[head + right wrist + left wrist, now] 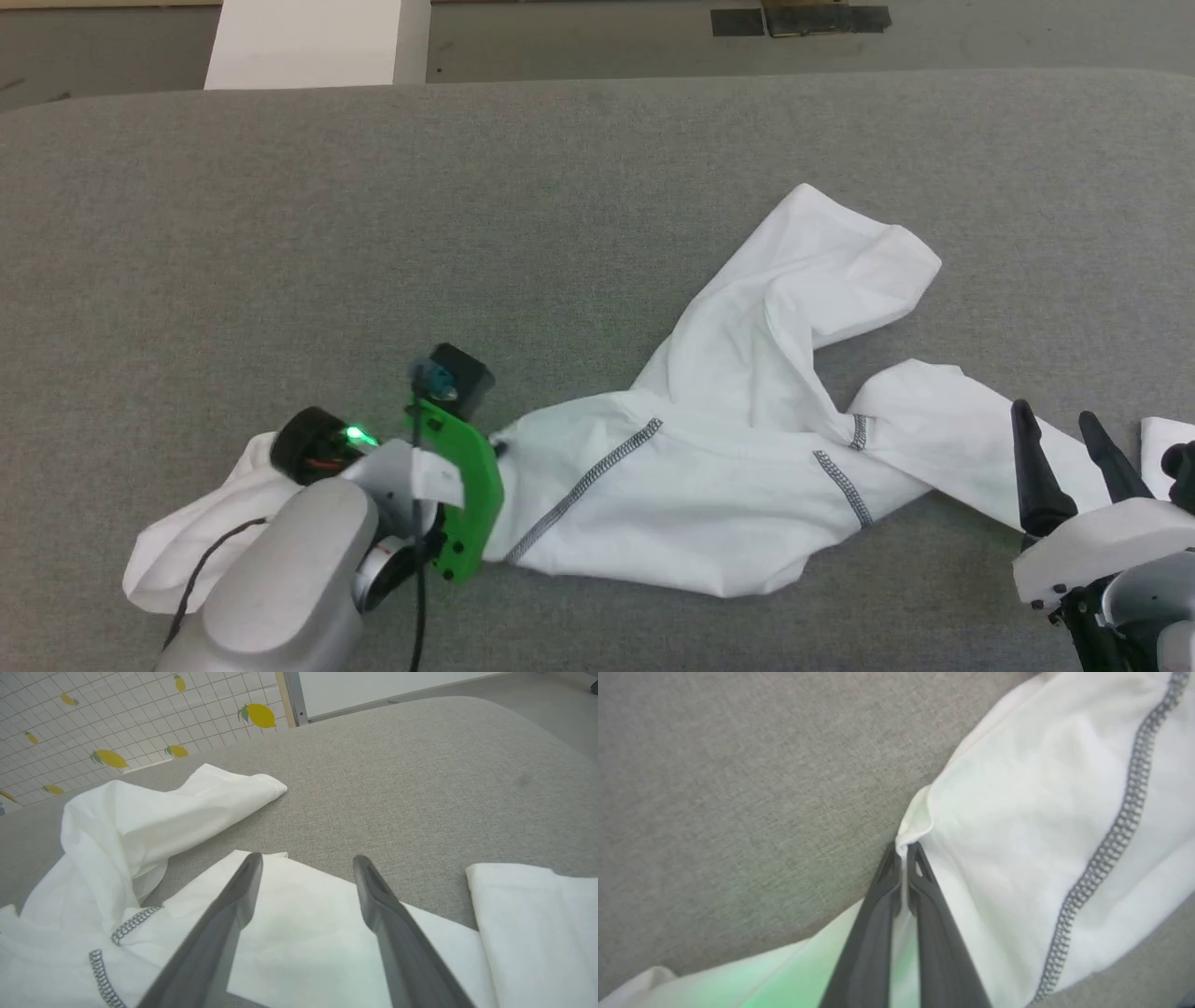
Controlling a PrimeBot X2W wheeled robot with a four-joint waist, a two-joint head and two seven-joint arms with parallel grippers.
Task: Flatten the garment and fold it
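Left gripper (903, 849): near the robot, low on the left. The two fingers are pressed together and pinch a small ridge of cloth at the edge of the garment (728, 467).
Right gripper (1055, 415): near the robot, low on the right. The fingers stand wide apart and hold nothing; they hang over a flat band of the white cloth.
Step in hand: I judge it is the flattening, at its start. One side is gripped, the other is not yet, and no fold is made.
Next move: it seems the right gripper must go down and pinch the cloth under it. Then both arms can pull away from each other, gently, because the fabric is thin.
Garment, place: it lies on the grey table (467, 233), on the side near the robot, from the lower left to the lower right edge of the head view.
Garment, long axis: from left to right across the robot's front, with the body twisted and creased in the middle.
Far part: one loose part, probably a sleeve, points away from the robot and to the right, and is folded over itself.
Beyond the table: a white box (308, 42), well apart from the garment.
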